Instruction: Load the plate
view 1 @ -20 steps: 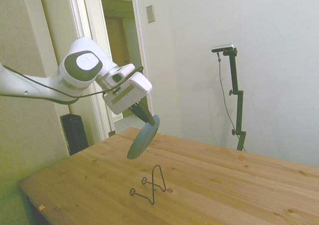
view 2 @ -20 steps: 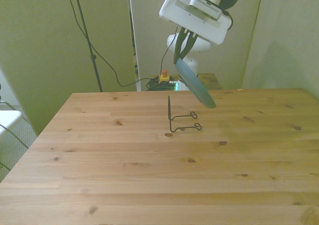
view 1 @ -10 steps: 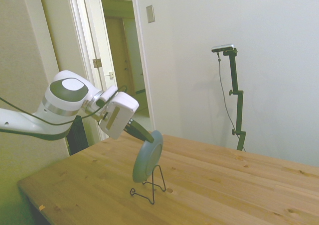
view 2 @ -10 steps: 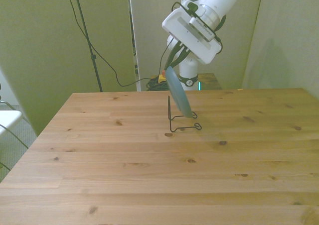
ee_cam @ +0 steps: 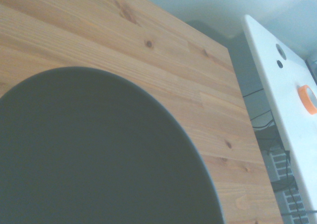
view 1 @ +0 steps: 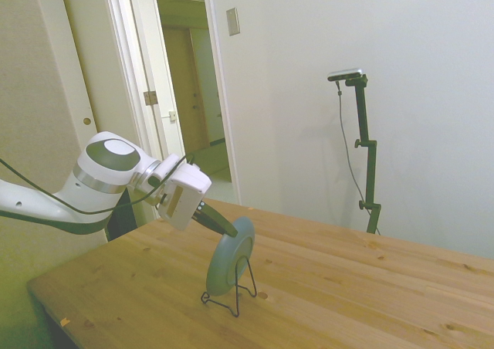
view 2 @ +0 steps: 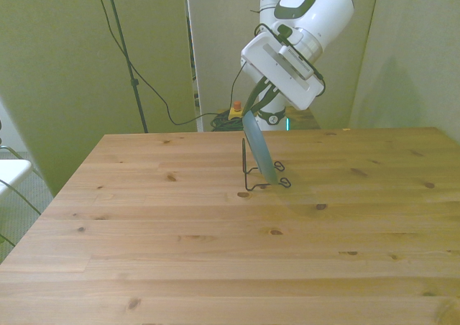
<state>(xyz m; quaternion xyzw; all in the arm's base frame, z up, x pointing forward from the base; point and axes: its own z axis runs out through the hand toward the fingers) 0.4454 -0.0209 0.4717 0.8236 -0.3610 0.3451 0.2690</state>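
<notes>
The round, shallow, matte teal-grey plate (view 1: 229, 255) stands nearly on edge at the thin black wire stand (view 1: 231, 290) on the pale wooden desk (view 1: 332, 287), its top tilted toward the stand's tall upright loop. In the side view the plate's lower rim sits low in the stand's base wires, though whether it truly rests on them or only hangs just above cannot be told. The white arm's two-finger hand (view 1: 224, 226) comes down at a slant from about ten o'clock of the plate in that view, and its dark fingers (view 1: 212, 218) are clamped on the plate's upper rim. In the front view the plate (view 2: 261, 152) shows as a narrow leaning sliver just beside the stand's (view 2: 253, 174) upright wire, at that wire's three o'clock side, with the hand (view 2: 250, 111) pinching the top edge under the white wrist block. From the wrist camera the plate's dark face (ee_cam: 94, 154) fills the lower left of the picture, with the desk's planks (ee_cam: 163, 70) running past its curved rim. The stand and plate sit in the far half of the desk in the front view, near its middle line.
</notes>
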